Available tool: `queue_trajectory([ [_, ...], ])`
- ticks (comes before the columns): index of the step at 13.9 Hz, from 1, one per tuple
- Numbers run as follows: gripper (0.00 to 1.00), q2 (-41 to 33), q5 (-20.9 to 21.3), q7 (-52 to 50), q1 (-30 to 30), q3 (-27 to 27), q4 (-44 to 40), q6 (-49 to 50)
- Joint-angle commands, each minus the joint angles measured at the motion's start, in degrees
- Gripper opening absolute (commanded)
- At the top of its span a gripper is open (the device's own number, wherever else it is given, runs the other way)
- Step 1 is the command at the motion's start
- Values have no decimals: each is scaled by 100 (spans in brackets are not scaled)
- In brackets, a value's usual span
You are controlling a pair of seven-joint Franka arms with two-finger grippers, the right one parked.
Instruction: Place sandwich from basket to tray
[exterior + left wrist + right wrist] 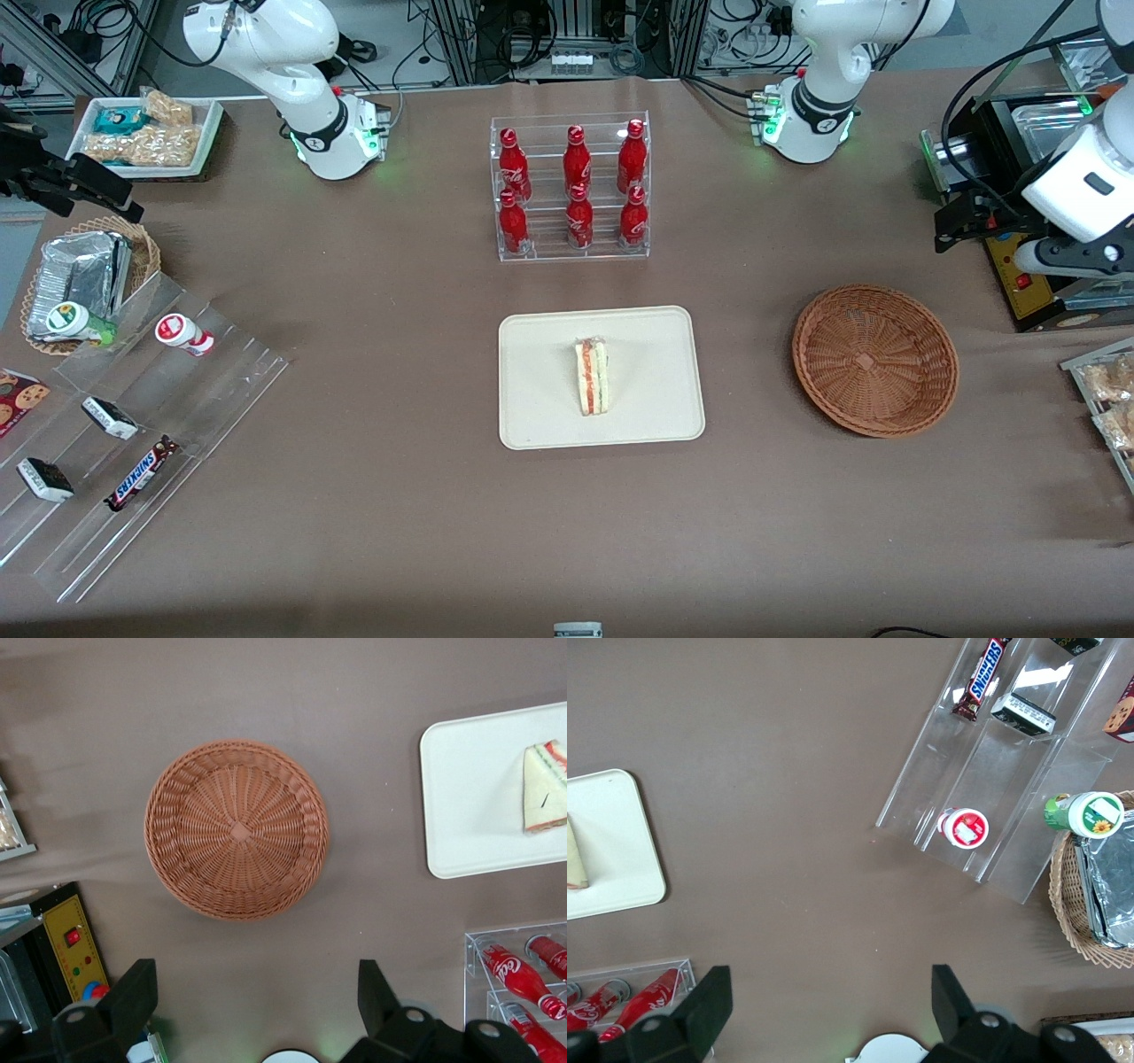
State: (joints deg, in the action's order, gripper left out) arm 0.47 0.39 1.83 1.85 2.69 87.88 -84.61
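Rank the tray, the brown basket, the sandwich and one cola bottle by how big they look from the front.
1. tray
2. basket, somewhat smaller
3. sandwich and a cola bottle: too alike to rank.
The gripper hangs open above the basket.

Left wrist view: tool (pixel 257 992) seen only as two dark finger tips, wide apart, bodies cut by frame edge. Sandwich (pixel 547 787) and tray (pixel 469 788), off to the tool's side, both cropped at the edge. Bottles (pixel 518 979) partly cut off, Coca-Cola script readable.
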Motion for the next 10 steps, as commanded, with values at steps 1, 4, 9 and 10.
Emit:
queue_trajectory([
  [1, 100, 173, -48, 107, -70, -23, -227, 120],
  [4, 100, 252, -206, 99, -79, -76, -209, 129],
  [9, 100, 252, -145, 107, -62, -76, -157, -124],
  [10, 100, 252, -136, 107, -61, -67, -148, -221],
])
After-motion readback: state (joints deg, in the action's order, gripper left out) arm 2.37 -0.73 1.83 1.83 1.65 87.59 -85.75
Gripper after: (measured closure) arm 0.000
